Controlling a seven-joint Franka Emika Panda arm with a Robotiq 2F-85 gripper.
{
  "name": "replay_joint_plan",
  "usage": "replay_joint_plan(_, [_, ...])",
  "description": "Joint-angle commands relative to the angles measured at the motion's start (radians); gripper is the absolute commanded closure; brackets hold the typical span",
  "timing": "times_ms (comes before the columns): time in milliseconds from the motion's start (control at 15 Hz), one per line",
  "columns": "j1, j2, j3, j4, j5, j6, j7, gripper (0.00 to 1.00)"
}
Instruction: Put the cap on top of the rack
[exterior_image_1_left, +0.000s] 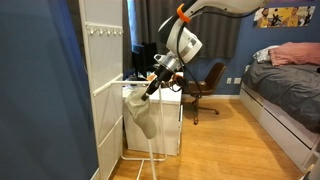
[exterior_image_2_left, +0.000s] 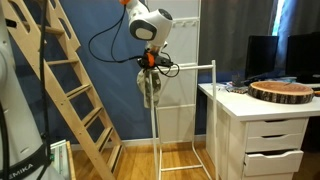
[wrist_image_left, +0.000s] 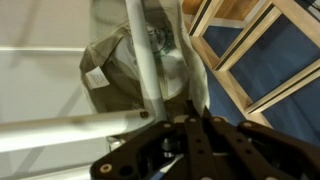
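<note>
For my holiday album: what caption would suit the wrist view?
Robot hand holding a grey cap against the white rack, wooden ladder beside it.

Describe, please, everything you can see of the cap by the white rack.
The cap is a limp, grey-beige fabric piece. It hangs down at the top corner of the white rack, right below the gripper. In the wrist view it looks crumpled, with a small pale label on it, and a white rack tube crosses in front of it. The gripper pinches it.
</note>
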Motion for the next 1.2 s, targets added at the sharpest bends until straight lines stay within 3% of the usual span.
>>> replay_joint_plan(0, [0.01, -0.109, 0.011, -0.025, -0.014, -0.019, 0.002, 0.99])
replay_joint_plan(467, [0.033, -0.304, 0.006, -0.039, -0.016, 0.017, -0.015, 0.99])
replay_joint_plan(867, [0.033, -0.36, -0.009, -0.027, 0.0, 0.294, -0.025, 0.99])
replay_joint_plan(933, [0.046, -0.349, -0.015, -0.008, -0.019, 0.221, 0.003, 0.99])
replay_joint_plan(1133, [0.047, -0.346, -0.02, -0.007, -0.019, 0.23, 0.003, 0.96])
